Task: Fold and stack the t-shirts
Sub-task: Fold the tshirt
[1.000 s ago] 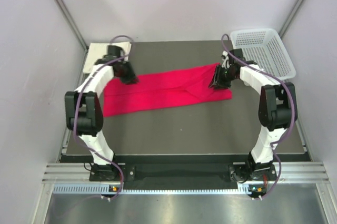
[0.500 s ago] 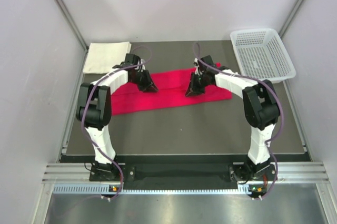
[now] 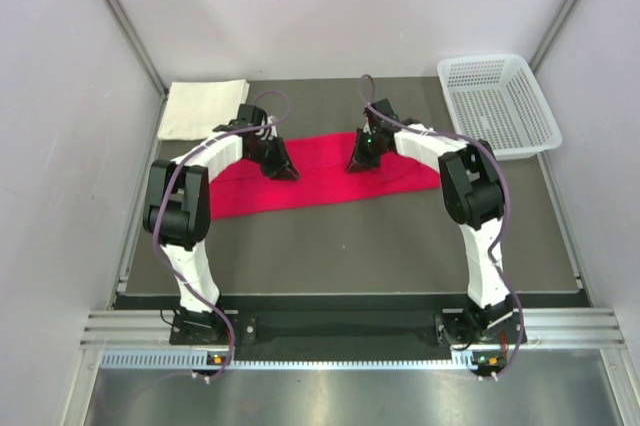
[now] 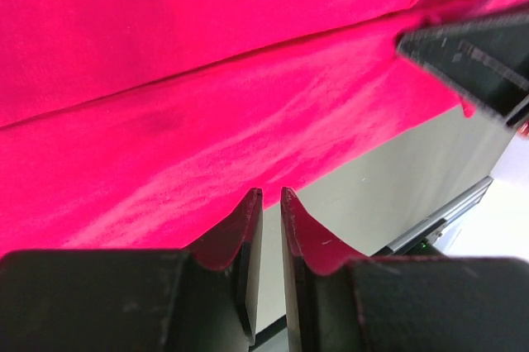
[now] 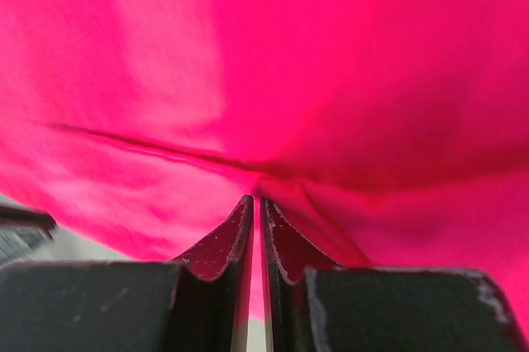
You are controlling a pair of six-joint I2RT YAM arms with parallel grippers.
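Observation:
The red t-shirt lies as a long folded strip across the middle of the dark table. My left gripper hovers a little above its left-centre part. In the left wrist view its jaws stand closed to a slim gap, tips in the air above the red cloth. My right gripper sits on the strip right of centre. Its jaws are shut on a puckered pinch of the red cloth. The cream-white t-shirt lies folded flat at the back left corner.
A white mesh basket stands at the back right, partly off the table. Pale walls close in on both sides. Bare dark table runs between the red strip and the arm bases along the near edge.
Both grippers came in from over the strip's left and right parts towards its middle. The right jaws closed on the cloth. The strip's left end is now hidden by the left arm.

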